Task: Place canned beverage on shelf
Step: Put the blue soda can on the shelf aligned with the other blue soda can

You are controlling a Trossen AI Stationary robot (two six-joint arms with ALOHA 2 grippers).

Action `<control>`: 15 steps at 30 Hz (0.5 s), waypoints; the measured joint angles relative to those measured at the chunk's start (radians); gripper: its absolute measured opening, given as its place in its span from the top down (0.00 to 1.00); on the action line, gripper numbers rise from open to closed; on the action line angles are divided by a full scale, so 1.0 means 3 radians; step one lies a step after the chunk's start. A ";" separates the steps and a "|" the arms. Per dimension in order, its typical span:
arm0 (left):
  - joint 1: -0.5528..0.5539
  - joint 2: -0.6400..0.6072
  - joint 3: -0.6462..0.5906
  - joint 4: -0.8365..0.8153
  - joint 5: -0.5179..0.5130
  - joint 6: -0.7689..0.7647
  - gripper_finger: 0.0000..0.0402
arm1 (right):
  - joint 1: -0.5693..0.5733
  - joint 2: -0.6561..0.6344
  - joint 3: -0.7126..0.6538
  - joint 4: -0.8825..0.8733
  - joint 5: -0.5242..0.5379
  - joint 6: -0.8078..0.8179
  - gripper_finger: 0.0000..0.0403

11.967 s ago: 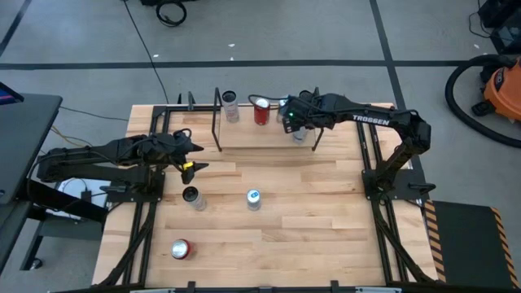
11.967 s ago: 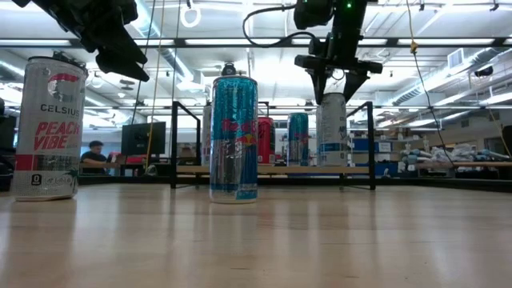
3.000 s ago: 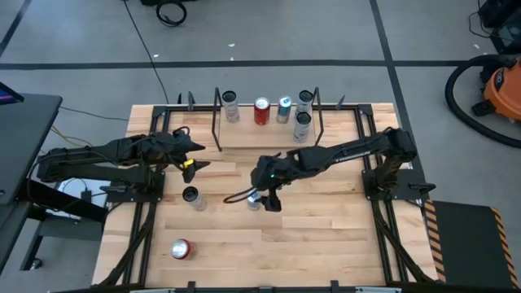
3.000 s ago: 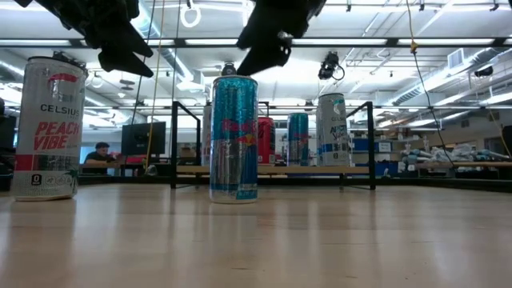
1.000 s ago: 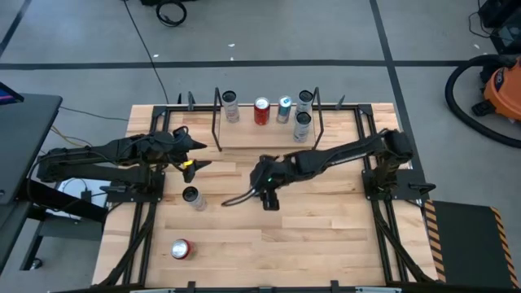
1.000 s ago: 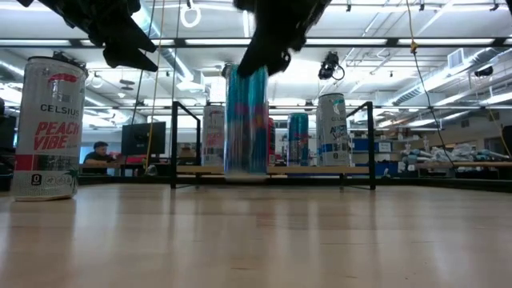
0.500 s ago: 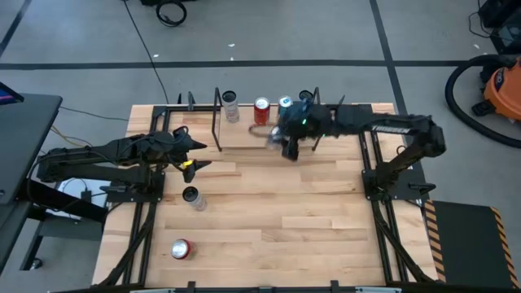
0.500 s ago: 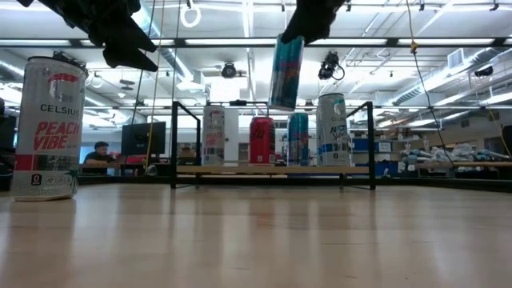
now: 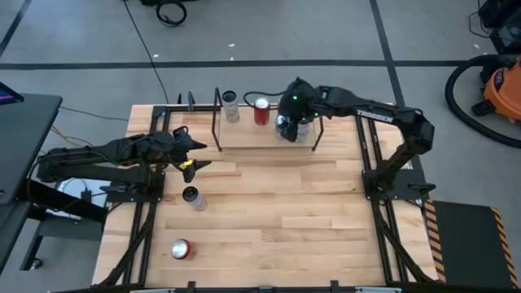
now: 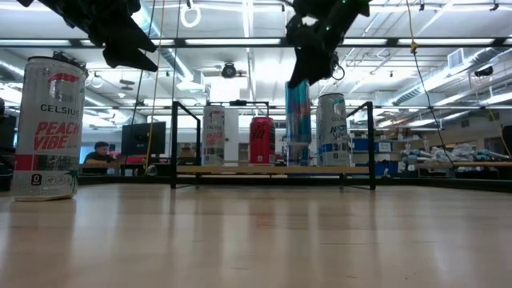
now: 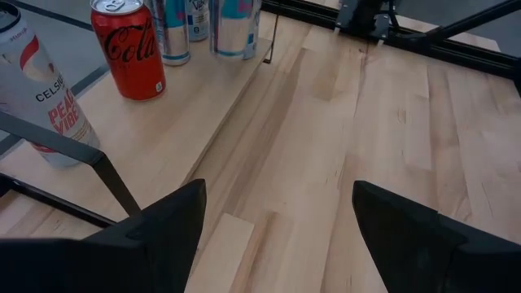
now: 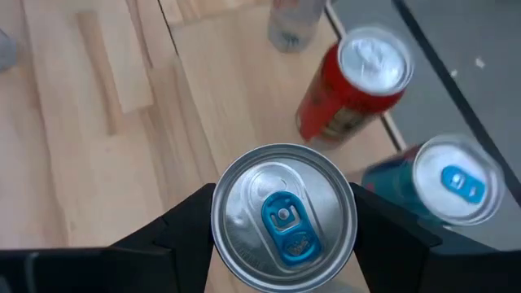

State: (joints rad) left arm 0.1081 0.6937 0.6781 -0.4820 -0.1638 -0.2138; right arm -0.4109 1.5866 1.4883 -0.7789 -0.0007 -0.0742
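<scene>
High view: right tool hovering over the shelf, clamping the blue can; left tool waiting, spread wide, over the counter.

Low view: hanging upright just above the board beside the red can, no longer raised and tilted.

Right wrist view: showing silver lid, blue tab, between both fingers.

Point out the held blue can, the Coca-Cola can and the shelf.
held blue can (image 12: 282,215), right wrist view, lid centre.
Coca-Cola can (image 11: 130,55), left wrist view, red side wall.
shelf (image 9: 244,134), high view, bare wood board.
</scene>
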 joint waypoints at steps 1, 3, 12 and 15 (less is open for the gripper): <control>0.0000 0.0000 0.0000 0.0000 0.0000 0.0000 0.22 | -0.0004 0.0032 0.0000 -0.0025 -0.0022 -0.0001 0.39; 0.0000 0.0000 0.0000 0.0000 0.0000 0.0000 0.22 | -0.0005 0.0079 0.0000 -0.0062 -0.0075 -0.0011 0.39; -0.0001 -0.0001 0.0000 -0.0003 0.0000 -0.0011 0.22 | -0.0010 0.0116 -0.0134 0.0037 -0.0064 -0.0002 0.39; 0.0000 -0.0001 0.0000 -0.0004 0.0000 -0.0011 0.22 | -0.0036 0.0117 -0.0268 0.0179 -0.0061 -0.0002 0.39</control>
State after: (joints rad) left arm 0.1081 0.6933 0.6781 -0.4831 -0.1638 -0.2170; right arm -0.4217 1.6218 1.4079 -0.7251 -0.0190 -0.0746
